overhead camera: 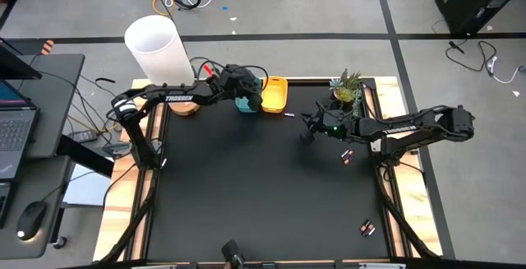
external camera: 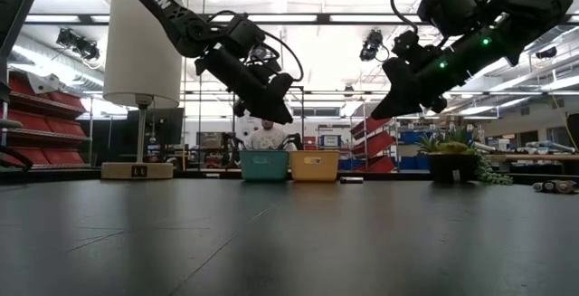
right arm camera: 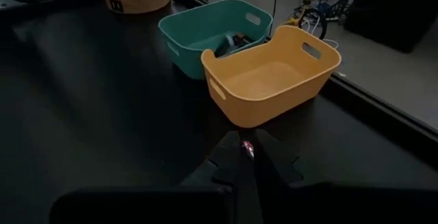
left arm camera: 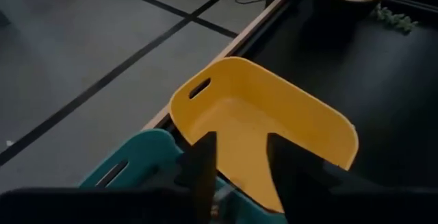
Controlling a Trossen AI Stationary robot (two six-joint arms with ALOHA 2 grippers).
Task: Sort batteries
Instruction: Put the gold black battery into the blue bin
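Observation:
My left gripper (overhead camera: 246, 96) hangs open above the teal bin (overhead camera: 246, 104), its fingers (left arm camera: 203, 162) over the bin's rim next to the yellow bin (left arm camera: 260, 114). Small dark pieces (right arm camera: 230, 42) lie inside the teal bin. My right gripper (overhead camera: 308, 133) is raised over the table, right of the yellow bin (overhead camera: 274, 95), and is empty. One loose battery (overhead camera: 289, 115) lies by the yellow bin. Others lie near the table's right edge (overhead camera: 347, 155) and at its near right corner (overhead camera: 367, 229). My right gripper pinches nothing between its two fingertips; the red and whitish end (right arm camera: 248, 148) seen past the tips is the loose battery by the yellow bin. The fingers slant down toward the table's far left, and the battery lies on the table (external camera: 375, 115).
A potted plant (overhead camera: 347, 88) stands at the far right of the mat, just behind my right arm. A white lamp (overhead camera: 156, 47) with a round wooden base (external camera: 137, 170) stands at the far left. The dark mat (overhead camera: 246, 187) lies between the bins and the near edge.

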